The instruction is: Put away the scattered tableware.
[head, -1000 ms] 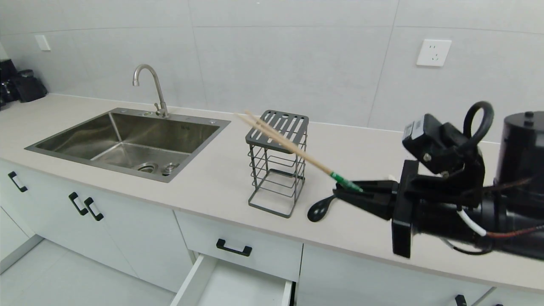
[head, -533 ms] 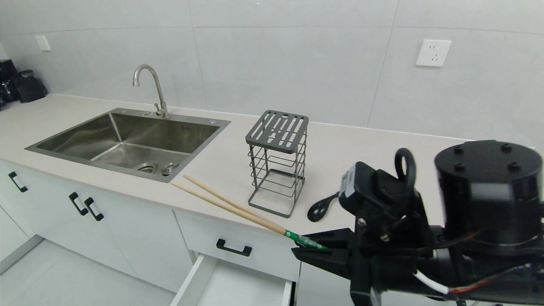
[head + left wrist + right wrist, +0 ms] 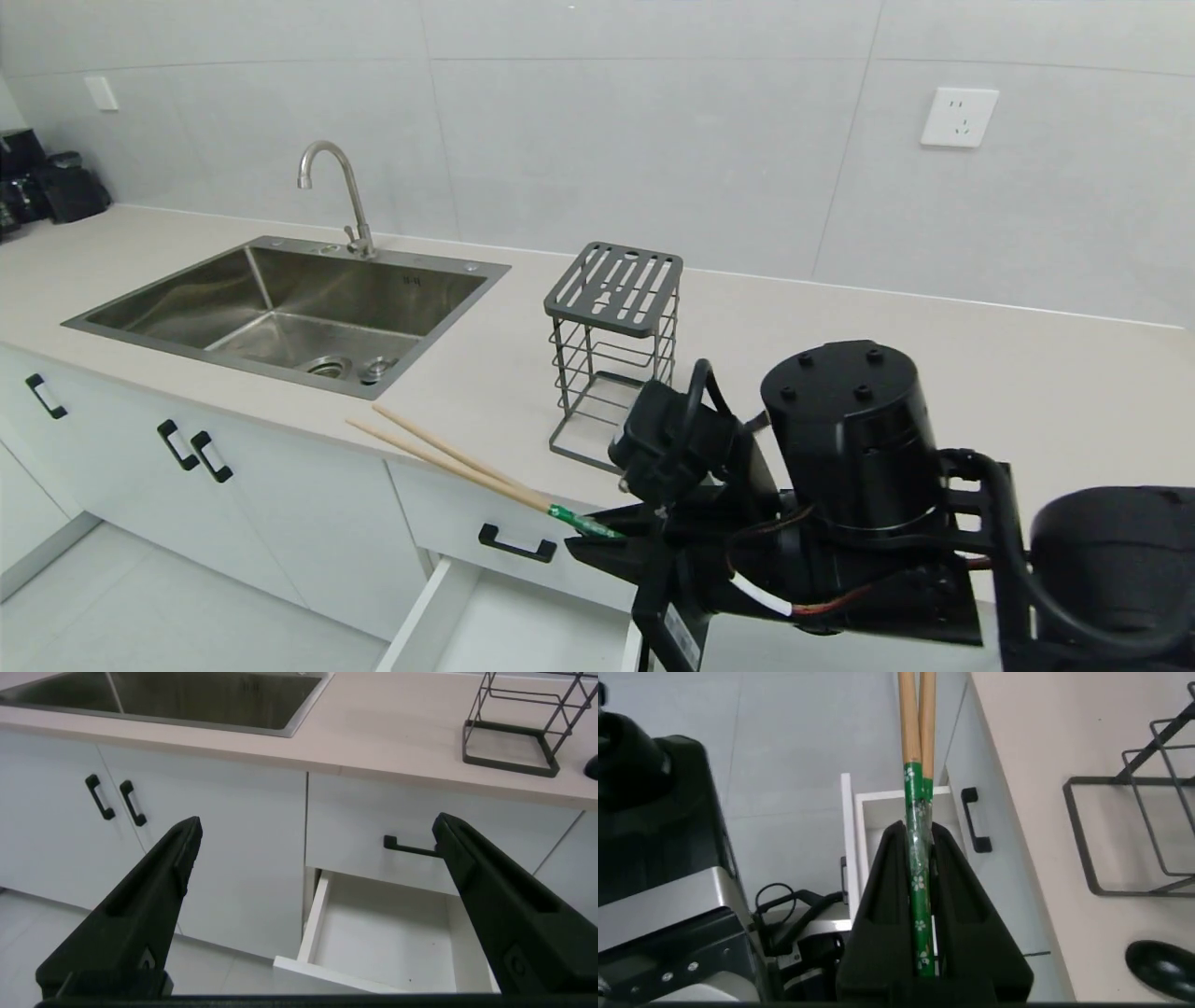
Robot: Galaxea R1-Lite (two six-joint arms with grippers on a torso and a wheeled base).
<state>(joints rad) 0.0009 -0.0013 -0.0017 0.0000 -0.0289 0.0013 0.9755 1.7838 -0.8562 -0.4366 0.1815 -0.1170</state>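
A pair of wooden chopsticks [image 3: 467, 467] with green ends is held level over the counter's front edge, with my right gripper [image 3: 607, 543] shut on the green ends. In the right wrist view the chopsticks [image 3: 915, 756] run out from the right gripper [image 3: 920, 905] over the open white drawer [image 3: 892, 849]. A black spoon [image 3: 1162, 966] lies on the counter beside the wire rack [image 3: 1139, 831]. My left gripper [image 3: 318, 831] is open and holds nothing, low in front of the cabinets, facing the open drawer [image 3: 392, 943].
The dark wire rack [image 3: 611, 350] stands on the beige counter [image 3: 934, 364], right of the steel sink [image 3: 289, 308] and tap [image 3: 336, 191]. The drawer [image 3: 504, 621] below the rack is pulled out. Cabinet doors with black handles [image 3: 191, 448] are on the left.
My right gripper has carried the chopsticks down from above the rack to the counter's front edge, then left, above the open drawer. The head view shifted slightly.
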